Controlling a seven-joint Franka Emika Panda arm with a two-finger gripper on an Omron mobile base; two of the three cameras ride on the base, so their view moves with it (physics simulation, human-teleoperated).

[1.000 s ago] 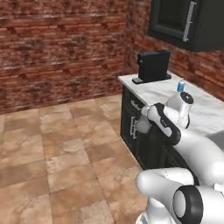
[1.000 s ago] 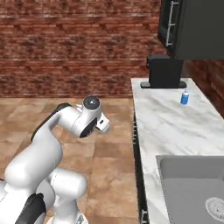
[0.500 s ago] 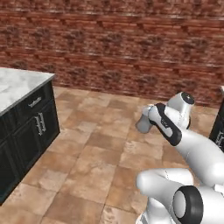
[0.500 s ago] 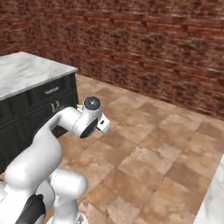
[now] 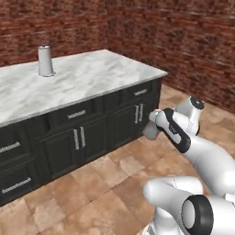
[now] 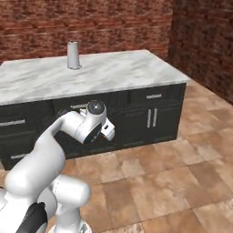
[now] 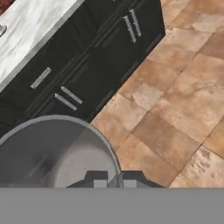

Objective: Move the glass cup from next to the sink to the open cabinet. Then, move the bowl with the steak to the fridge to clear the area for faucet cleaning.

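Gripper (image 7: pixel 114 183) clamped tight on the rim of the glass cup (image 7: pixel 57 151), fingers pinching its wall, carried in the air over the brown tiled floor (image 5: pixel 105 183). Held just off the near right corner of a marble-topped island (image 5: pixel 87 78) with dark cabinets (image 6: pixel 150 120). Far left on that top, a grey cylindrical container (image 5: pixel 45 61) standing upright.

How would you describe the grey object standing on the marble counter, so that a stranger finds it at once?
Look at the long white marble counter over the dark cabinets, before the brick wall. Near its far edge stands a lone grey canister, upright, tall and narrow with a wider foot. Nothing else stands beside it on the marble.
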